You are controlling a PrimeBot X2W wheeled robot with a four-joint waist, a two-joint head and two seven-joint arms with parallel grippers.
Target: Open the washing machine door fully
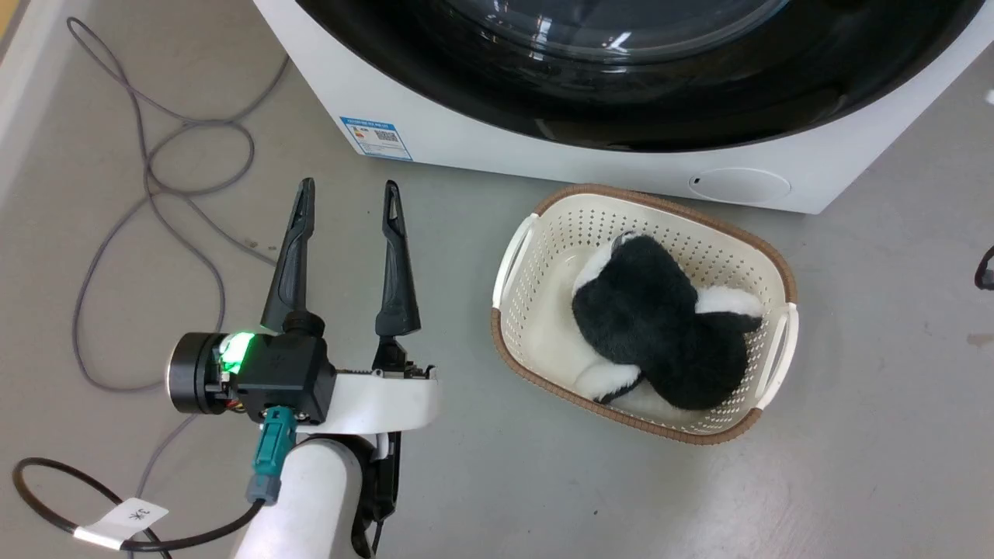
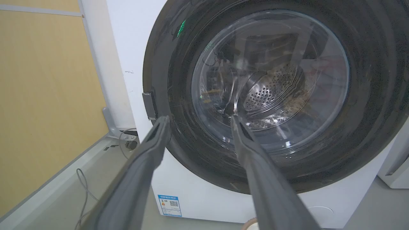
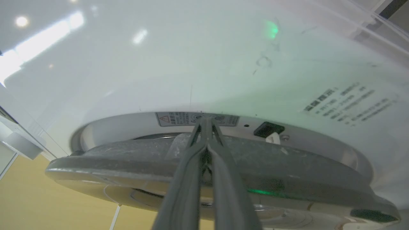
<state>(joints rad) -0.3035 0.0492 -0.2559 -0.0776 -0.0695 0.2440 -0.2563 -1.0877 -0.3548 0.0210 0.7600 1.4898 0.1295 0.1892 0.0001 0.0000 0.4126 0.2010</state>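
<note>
Washing machine (image 1: 497, 147): white front-loader standing on the grey floor (image 1: 854, 388), with a blue label (image 1: 375, 138) at the lower left corner of its front.

Washing machine door (image 2: 271, 80): glossy black disc with a clear domed glass centre. It lies across the opening, facing the robot. The perforated steel drum (image 2: 266, 92) is visible through the glass. A small grey fitting (image 2: 149, 105) sits on the door's left edge in the left wrist view.

Right wrist view: the door rim appears edge-on as a grey band in front of the white panel. A thin dark gap shows between the rim and the recessed ring behind it. That ring carries a warning sticker (image 3: 179, 118) and a black latch slot (image 3: 269, 129).

Right claw (image 3: 206, 119): fingers pressed together, nothing between them. The tips point into the strip between the door rim and the ring, at the sticker. Contact with the door cannot be told.

Left claw (image 1: 349, 185): fingers spread wide, holding nothing. It hangs over the floor in front of the washer's lower left corner, clear of the door. A green light (image 1: 239, 345) glows on its wrist.

Floor items: a cream perforated basket (image 1: 543, 256) with a brown rim sits just in front of the washer. It holds a black-and-white plush toy (image 1: 660, 334). Grey cables (image 1: 253, 151) loop on the floor to the left.
</note>
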